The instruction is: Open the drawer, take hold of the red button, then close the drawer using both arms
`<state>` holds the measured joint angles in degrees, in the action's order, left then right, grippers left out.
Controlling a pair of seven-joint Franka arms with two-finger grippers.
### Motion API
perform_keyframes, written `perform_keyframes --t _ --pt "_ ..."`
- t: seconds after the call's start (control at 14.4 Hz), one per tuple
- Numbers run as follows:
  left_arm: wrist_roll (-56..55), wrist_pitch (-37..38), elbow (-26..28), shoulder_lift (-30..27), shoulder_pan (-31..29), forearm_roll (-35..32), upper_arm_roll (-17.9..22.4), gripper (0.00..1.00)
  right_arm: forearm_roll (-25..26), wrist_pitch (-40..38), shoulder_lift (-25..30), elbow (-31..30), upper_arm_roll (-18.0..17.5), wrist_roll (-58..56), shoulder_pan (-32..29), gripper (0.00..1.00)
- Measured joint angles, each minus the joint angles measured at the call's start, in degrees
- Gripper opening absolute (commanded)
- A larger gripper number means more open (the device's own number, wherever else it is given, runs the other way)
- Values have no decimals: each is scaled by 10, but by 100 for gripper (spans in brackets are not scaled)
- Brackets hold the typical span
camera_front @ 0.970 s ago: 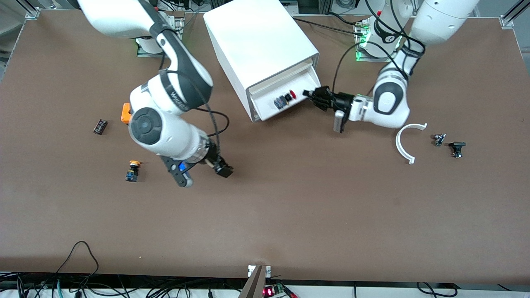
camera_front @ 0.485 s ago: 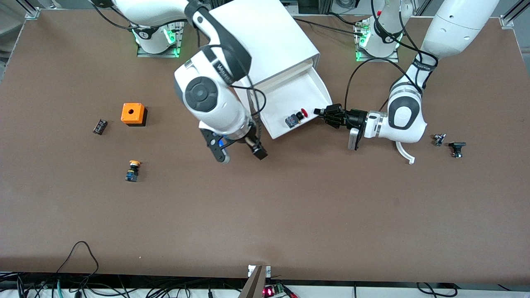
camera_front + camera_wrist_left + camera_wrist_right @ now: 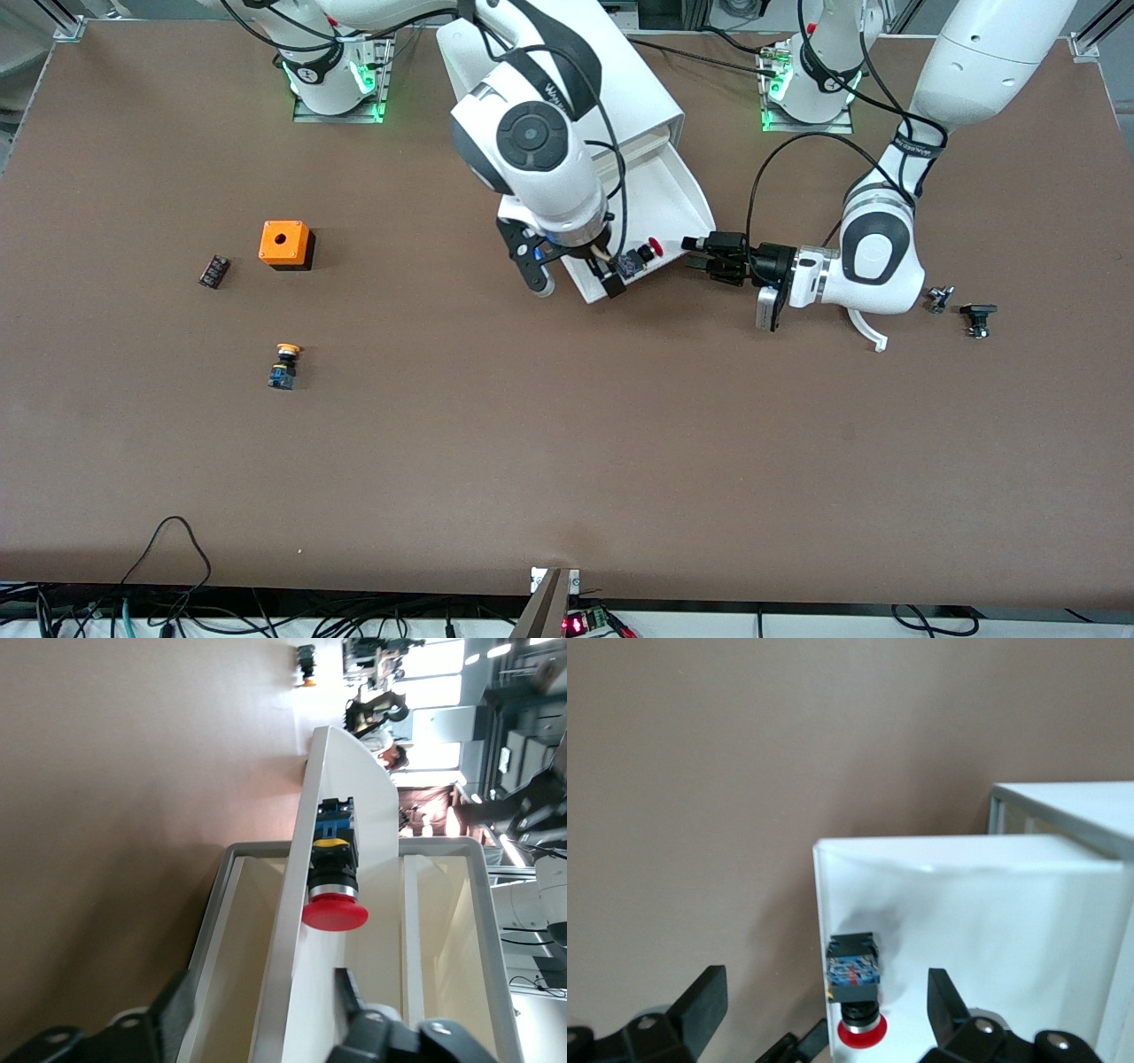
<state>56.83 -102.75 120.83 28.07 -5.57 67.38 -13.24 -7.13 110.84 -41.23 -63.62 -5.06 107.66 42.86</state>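
The white drawer (image 3: 693, 190) stands pulled out of the white cabinet (image 3: 642, 89). The red-capped button (image 3: 644, 254) lies on its side in the drawer near the front wall. My right gripper (image 3: 611, 278) is open over the drawer's front corner. In the right wrist view the button (image 3: 855, 985) lies between its fingers (image 3: 702, 999), untouched. My left gripper (image 3: 695, 252) is open beside the drawer. In the left wrist view its fingers (image 3: 353, 990) straddle the drawer wall (image 3: 297, 930) without closing on it, and the button (image 3: 334, 879) lies just ahead.
An orange box with a hole (image 3: 285, 244), an orange-capped button (image 3: 283, 365) and a small black part (image 3: 213, 270) lie toward the right arm's end. A white curved piece (image 3: 870, 335) and small black parts (image 3: 976, 319) lie toward the left arm's end.
The drawer slid farther out as my left gripper drew back with it. My right arm swung from over the bare table to over the drawer's front, above the button.
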Motion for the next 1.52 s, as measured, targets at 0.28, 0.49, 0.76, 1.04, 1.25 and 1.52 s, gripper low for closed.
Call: perform_keyframes --t 0.28,0.49,0.76,1.04,1.25,1.52 --pt "-110 92 -70 -23 -45 -126 1 100 32 34 -43 0 0 45 41 100" --pt "-193 153 -127 -39 -74 -204 2 100 34 52 -65 0 1 52 48 91" --pt "-358 253 -243 -45 -85 -291 2 100 34 54 -66 5 4 52 48 18" --pt "-538 323 -360 -49 -78 -380 -11 100 34 54 -65 11 5 52 48 0" --pt "-639 353 -426 -54 -40 -483 -17 100 35 53 -60 17 7 44 46 0" --pt "-675 361 -478 -73 17 -643 -18 100 37 25 -35 21 33 -60 42 0"
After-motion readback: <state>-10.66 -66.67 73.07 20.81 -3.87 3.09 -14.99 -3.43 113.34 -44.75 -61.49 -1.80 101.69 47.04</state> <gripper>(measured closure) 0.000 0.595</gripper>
